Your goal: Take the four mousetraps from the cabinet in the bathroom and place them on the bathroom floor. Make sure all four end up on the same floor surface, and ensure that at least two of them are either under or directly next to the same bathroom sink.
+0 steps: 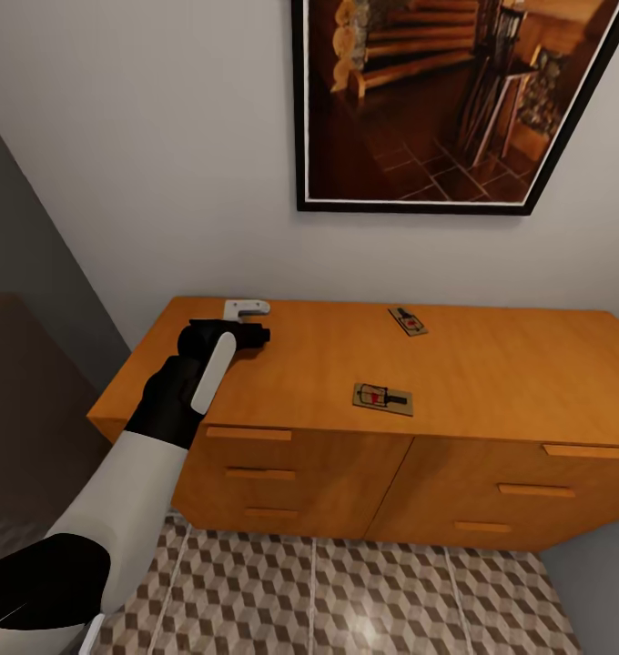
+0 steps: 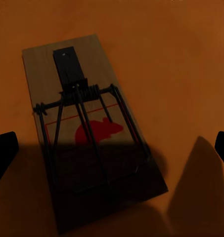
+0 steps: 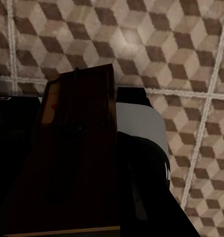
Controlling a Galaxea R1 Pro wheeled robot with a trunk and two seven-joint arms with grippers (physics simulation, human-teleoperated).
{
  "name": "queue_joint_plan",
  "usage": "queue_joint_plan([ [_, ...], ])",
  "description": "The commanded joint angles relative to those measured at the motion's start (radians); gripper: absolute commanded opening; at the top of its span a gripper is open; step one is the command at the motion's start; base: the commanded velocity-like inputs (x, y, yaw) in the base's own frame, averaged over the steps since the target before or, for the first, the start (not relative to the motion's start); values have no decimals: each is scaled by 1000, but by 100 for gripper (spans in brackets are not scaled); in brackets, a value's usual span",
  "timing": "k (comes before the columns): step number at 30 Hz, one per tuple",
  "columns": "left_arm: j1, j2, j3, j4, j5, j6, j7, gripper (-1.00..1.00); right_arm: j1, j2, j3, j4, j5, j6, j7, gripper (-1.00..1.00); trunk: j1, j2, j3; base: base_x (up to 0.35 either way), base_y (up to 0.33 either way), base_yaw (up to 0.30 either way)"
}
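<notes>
Left gripper [image 1: 247, 320] hangs wide apart, empty, above a mousetrap [image 2: 87, 138] on the cabinet [image 1: 492, 364] top's 9 o'clock end. Two more mousetraps [image 1: 382, 398] lie centrally. Right gripper clamps a fourth mousetrap [image 3: 77, 153] over the bathroom floor [image 3: 191, 49].

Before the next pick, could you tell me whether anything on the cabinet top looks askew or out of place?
Nothing looks damaged. Two mousetraps lie flat on the cabinet, each at its own angle: one near the back, one nearer the front edge. A third mousetrap lies below the open left gripper.
</notes>
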Motion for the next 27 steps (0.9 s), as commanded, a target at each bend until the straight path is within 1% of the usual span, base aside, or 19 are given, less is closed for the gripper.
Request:
queue_joint_plan([
  [1, 0, 0, -1, 61, 20, 1, 10, 100, -1, 0, 5, 1, -3, -3, -2, -100, 0, 0, -1, 0, 0, 0],
  [4, 0, 1, -1, 63, 20, 1, 10, 100, -1, 0, 5, 1, -3, -3, -2, -100, 0, 0, -2, 0, 0, 0],
  [5, 0, 1, -1, 63, 20, 1, 10, -100, -1, 0, 5, 1, -3, -3, -2, -100, 0, 0, -2, 0, 0, 0],
  [27, 4, 1, -1, 62, 19, 1, 10, -100, -1, 0, 5, 1, -3, -3, -2, -100, 0, 0, -3, 0, 0, 0],
])
